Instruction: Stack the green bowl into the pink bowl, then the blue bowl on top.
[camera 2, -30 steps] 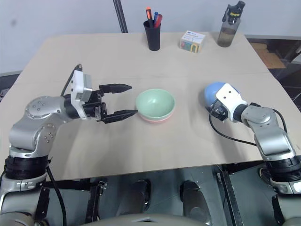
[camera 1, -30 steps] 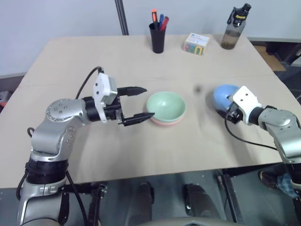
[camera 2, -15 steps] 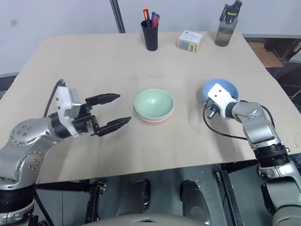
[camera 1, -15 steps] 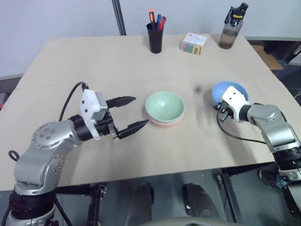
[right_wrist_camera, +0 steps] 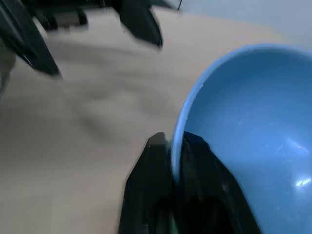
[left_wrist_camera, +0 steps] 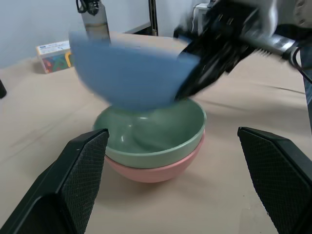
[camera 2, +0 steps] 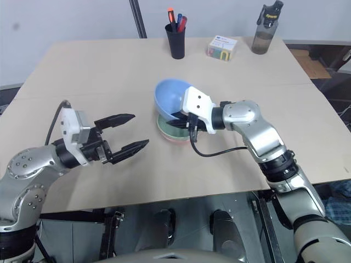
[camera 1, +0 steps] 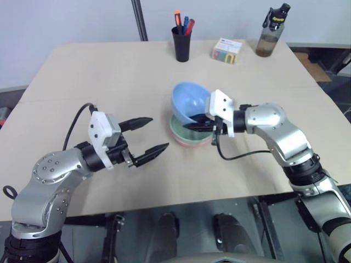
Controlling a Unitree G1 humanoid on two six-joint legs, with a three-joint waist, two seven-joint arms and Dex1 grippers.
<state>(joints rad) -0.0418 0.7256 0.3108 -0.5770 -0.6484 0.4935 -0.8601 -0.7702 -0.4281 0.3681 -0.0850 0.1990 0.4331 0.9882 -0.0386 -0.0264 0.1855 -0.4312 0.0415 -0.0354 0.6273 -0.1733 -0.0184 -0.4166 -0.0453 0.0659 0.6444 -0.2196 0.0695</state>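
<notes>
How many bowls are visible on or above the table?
3: the pink bowl on the table, the green bowl nested in it, and the blue bowl tilted above them, gripped by the right gripper.

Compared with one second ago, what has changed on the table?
The right gripper took the blue bowl by its rim and carried it from the table's right side to just above the green bowl, where it hangs tilted, not yet nested. The left gripper, open and empty, drew back from the stack. The green bowl stays nested in the pink bowl; the things at the far edge did not move.
</notes>
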